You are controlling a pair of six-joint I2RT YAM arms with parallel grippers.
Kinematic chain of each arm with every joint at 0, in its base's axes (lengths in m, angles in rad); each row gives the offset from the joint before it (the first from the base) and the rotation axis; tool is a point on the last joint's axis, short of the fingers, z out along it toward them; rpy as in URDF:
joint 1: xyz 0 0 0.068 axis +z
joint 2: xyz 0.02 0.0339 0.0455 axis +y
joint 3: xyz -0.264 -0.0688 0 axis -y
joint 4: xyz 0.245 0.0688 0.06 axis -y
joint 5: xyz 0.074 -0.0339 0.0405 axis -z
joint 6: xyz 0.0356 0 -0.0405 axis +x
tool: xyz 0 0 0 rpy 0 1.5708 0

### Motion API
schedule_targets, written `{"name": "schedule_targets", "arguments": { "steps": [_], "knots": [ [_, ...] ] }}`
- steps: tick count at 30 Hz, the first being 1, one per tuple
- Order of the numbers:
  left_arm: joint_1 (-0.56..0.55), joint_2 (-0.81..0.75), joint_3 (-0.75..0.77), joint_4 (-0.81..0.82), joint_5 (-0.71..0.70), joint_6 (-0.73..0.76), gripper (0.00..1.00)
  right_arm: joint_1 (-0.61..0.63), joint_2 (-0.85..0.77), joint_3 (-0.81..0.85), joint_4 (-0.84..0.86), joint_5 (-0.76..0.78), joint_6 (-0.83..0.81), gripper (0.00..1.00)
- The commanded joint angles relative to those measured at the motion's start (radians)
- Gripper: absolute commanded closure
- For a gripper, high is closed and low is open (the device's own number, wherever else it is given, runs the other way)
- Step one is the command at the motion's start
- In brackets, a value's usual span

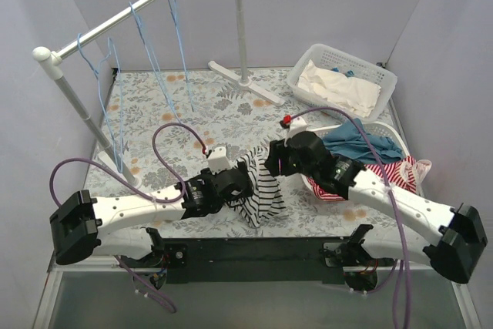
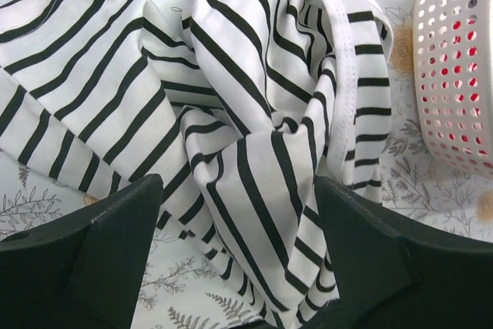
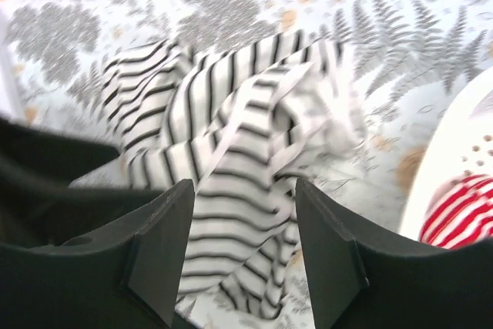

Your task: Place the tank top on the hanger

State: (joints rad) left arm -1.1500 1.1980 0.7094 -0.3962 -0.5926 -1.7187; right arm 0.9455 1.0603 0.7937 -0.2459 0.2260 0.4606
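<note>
Top external view: tank top (image 1: pixel 260 190) crumpled on floral surface (image 1: pixel 231 105) between arms, well apart from hanger (image 1: pixel 178 44) on rail (image 1: pixel 139 5). Left jaws, right jaws both spread, straddling folds, probably seeking grip for lift.

White shells and black joints are seen on left arm (image 1: pixel 131 207) and right arm (image 1: pixel 408 202), with purple cables (image 1: pixel 176 124) looped along both.

Plain pale lilac walls (image 1: pixel 323 5) close in three sides. A grey-and-orange floral tablecloth (image 1: pixel 223 105) spreads beneath and beyond the left gripper (image 1: pixel 248 182). A white garment rail (image 1: pixel 131 9) stands far beyond it, leftward. Light is soft and even.
</note>
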Motion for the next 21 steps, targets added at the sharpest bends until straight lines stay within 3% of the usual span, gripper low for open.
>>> {"name": "schedule_targets", "arguments": {
  "steps": [1,4,9,12,17,21],
  "knots": [
    [0.039,0.032,0.01,0.094,0.008,0.025,0.23,-0.112,0.16,0.134,-0.015,-0.076,-0.083,0.36],
    [0.052,0.057,-0.002,0.125,0.036,0.039,0.39,-0.134,0.285,0.222,-0.009,-0.083,-0.117,0.34],
    [0.055,0.057,-0.031,0.097,0.074,0.039,0.79,-0.146,0.452,0.302,-0.009,-0.183,-0.119,0.34],
    [0.056,0.016,-0.057,0.086,0.083,0.024,0.93,-0.146,0.504,0.297,-0.003,-0.247,-0.111,0.37],
    [0.056,-0.031,-0.065,0.047,0.085,0.011,1.0,-0.146,0.529,0.312,-0.009,-0.266,-0.106,0.74],
    [0.056,-0.067,-0.038,-0.032,0.05,0.008,1.0,-0.16,0.454,0.381,-0.079,-0.098,-0.122,0.99]
  ]
}}
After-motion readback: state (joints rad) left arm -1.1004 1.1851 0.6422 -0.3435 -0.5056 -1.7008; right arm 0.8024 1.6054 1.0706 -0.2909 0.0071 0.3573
